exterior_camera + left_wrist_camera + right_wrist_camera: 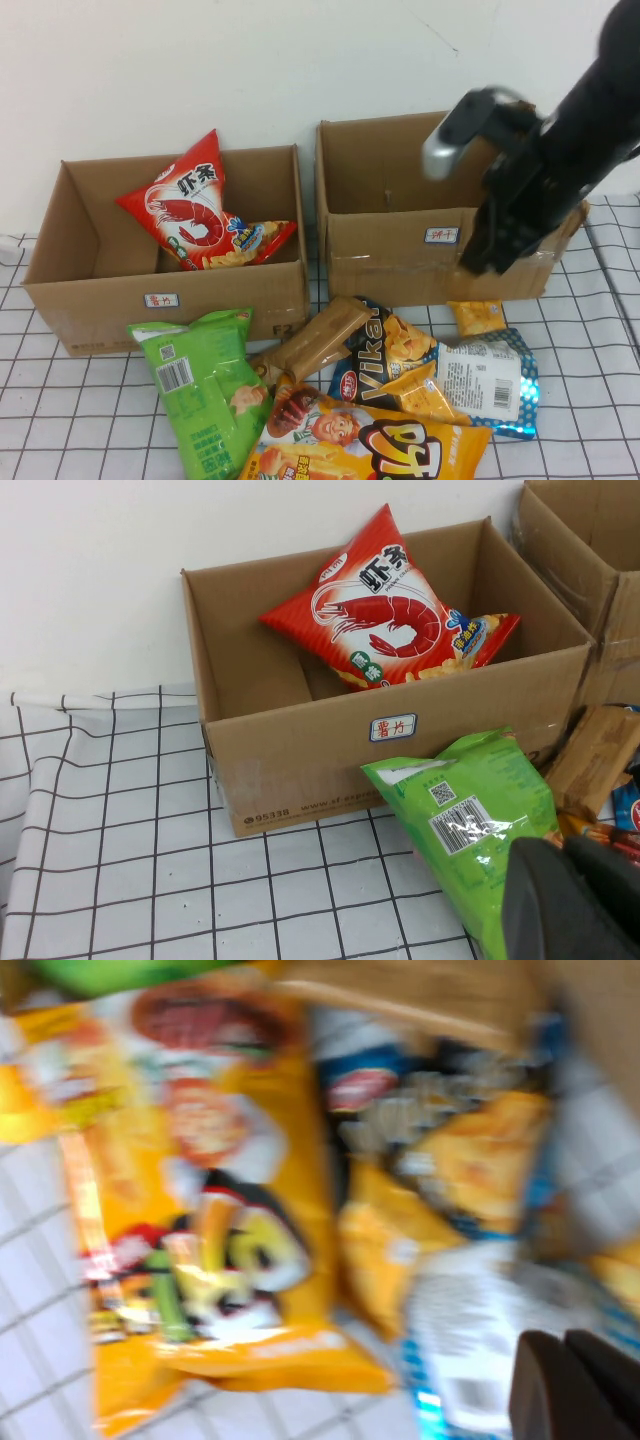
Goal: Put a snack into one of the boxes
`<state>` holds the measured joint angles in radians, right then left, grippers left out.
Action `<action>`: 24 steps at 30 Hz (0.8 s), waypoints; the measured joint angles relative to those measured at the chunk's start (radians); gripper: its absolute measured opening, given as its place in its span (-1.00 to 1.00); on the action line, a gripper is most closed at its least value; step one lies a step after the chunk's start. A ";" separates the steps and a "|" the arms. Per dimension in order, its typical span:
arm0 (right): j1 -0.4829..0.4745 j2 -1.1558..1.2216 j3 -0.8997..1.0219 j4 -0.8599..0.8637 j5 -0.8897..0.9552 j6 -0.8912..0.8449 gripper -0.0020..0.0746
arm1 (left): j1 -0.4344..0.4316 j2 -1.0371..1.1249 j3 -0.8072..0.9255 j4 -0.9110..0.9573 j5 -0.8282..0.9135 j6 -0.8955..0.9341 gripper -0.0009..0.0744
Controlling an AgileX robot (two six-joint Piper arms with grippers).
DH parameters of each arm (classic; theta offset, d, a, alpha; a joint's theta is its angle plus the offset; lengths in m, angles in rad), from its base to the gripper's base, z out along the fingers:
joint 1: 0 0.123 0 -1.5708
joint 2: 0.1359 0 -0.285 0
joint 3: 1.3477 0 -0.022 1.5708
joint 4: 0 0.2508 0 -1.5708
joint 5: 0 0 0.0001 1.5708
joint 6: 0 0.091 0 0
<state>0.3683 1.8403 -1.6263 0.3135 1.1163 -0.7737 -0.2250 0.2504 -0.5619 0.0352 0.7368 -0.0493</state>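
Two open cardboard boxes stand side by side. The left box [100, 310] holds a red shrimp snack bag [195, 212], also seen in the left wrist view [385, 620]. The right box [390, 268] shows nothing inside. Loose snacks lie in front: a green bag [205, 390], a brown bag [315, 338], a blue and yellow chip bag [440, 375] and a yellow bag [370, 445]. My right gripper [480, 260] hangs shut and empty over the right box's front wall, above the chip bag [470, 1210]. My left gripper [562, 846] is shut and empty, high above the table.
A small orange packet [478, 315] lies against the right box's front. The table has a white checked cloth [60, 420]. A white wall stands right behind the boxes. The left arm is out of the high view.
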 joint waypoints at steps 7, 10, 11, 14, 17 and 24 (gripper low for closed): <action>0.075 0.124 0.000 0.008 0.016 0.081 -0.94 | 0.000 0.000 0.000 -0.002 0.000 0.000 -0.98; 0.090 0.200 0.000 -0.001 0.012 0.140 -0.94 | 0.000 0.000 0.000 -0.002 0.000 0.000 -0.98; 0.090 0.218 0.000 -0.001 0.012 0.149 -0.93 | 0.000 0.000 0.000 -0.002 0.000 0.000 -0.98; 0.090 0.259 0.000 -0.001 0.008 0.171 -0.90 | 0.000 0.000 0.000 -0.002 0.000 0.000 -0.98; 0.090 0.301 0.000 -0.001 0.009 0.179 -0.76 | 0.000 0.000 0.000 -0.002 0.000 0.000 -0.98; 0.090 0.384 0.000 -0.001 -0.013 0.189 -0.01 | 0.000 0.000 0.000 -0.002 0.000 0.000 -0.98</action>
<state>0.4581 2.2241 -1.6263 0.3124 1.1033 -0.5852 -0.2250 0.2504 -0.5619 0.0331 0.7368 -0.0493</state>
